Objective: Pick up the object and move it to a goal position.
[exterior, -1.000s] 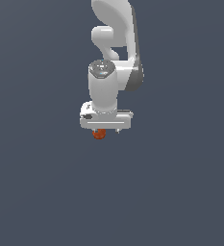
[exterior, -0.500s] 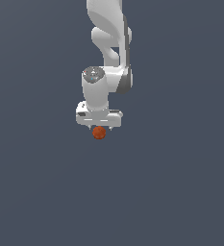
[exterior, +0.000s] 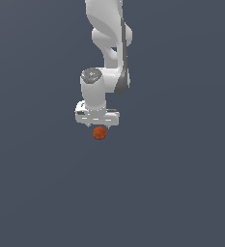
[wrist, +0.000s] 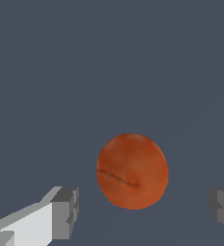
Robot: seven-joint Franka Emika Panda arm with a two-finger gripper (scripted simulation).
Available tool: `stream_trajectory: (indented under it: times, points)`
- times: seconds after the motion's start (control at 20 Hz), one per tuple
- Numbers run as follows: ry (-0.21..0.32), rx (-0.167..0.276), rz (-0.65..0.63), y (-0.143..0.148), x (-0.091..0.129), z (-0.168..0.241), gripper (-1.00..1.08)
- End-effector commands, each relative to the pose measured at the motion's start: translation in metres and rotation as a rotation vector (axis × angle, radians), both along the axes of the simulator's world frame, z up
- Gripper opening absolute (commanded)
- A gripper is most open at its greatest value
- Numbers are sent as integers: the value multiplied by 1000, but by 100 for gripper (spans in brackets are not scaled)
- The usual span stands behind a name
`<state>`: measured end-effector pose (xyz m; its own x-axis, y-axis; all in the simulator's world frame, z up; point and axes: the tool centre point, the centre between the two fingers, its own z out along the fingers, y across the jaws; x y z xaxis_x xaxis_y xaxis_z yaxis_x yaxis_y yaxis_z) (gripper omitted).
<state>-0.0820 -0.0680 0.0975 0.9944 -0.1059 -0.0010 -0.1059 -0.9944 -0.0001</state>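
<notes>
One orange-red ball (exterior: 100, 133) sits just under the white gripper (exterior: 97, 126). Seen from the wrist, the ball (wrist: 132, 171) lies between the grey fingertips (wrist: 65, 212), which stand apart, clear gaps either side.

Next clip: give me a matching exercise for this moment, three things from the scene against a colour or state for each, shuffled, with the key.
Things:
1. ball
2. hand
3. fingertip pads

Colour or state:
A. grey
B. open, with a gap on each side of the ball
C. orange-red

Pairs: 1-C, 2-B, 3-A
</notes>
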Motion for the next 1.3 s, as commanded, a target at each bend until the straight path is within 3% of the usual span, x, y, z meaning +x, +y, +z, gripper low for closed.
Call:
stream_trajectory:
  times: [0.0,0.85,0.9,1.25]
  points:
    - [0,0,0,0,0,0,100]
    - [-1,0,-1,0,-1,-51,100]
    - [-1,0,-1,0,-1,-51,-100]
    - [-1,0,-1,0,-1,-51,-100]
